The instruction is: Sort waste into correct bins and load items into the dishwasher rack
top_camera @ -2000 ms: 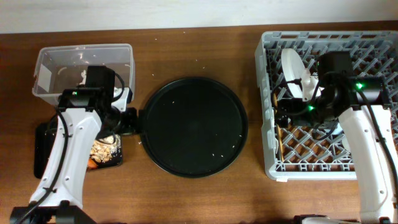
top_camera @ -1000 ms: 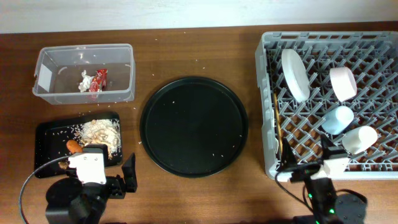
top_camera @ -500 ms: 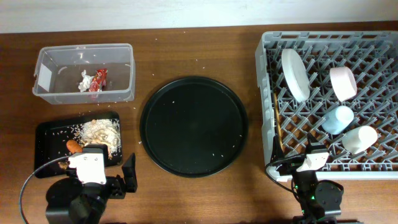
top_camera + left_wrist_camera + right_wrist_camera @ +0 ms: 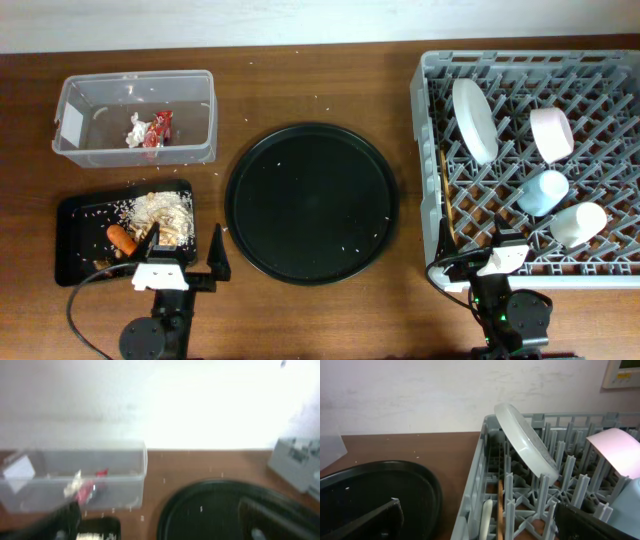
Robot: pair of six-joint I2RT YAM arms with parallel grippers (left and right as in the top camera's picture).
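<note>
The clear tub (image 4: 90,92) at the back left holds the red wrapper (image 4: 158,130) and white tissue (image 4: 134,130); it also shows blurred in the left wrist view (image 4: 115,467). The shallow black tray (image 4: 75,240) holds beige scraps (image 4: 160,212) and the orange carrot (image 4: 121,238). The grey rack (image 4: 520,58) holds the white plate (image 4: 473,120), a pink cup (image 4: 551,132), a blue cup (image 4: 543,192), a white cup (image 4: 578,225) and the wooden stick (image 4: 446,205). The white fork (image 4: 486,517) lies beside the stick (image 4: 499,510). My left gripper (image 4: 184,255) is open and empty by the tray's front right corner. My right gripper (image 4: 475,262) is open and empty at the rack's front left corner.
A large round black tray (image 4: 310,205) with a few grains lies between the bins and the rack. Loose grains are scattered on the wooden table. Both arms are folded back at the front edge.
Two seconds ago both arms reached over the black tray and the rack; they have since pulled back to the front edge. In the last half second the left gripper shifted slightly right and away from me.
</note>
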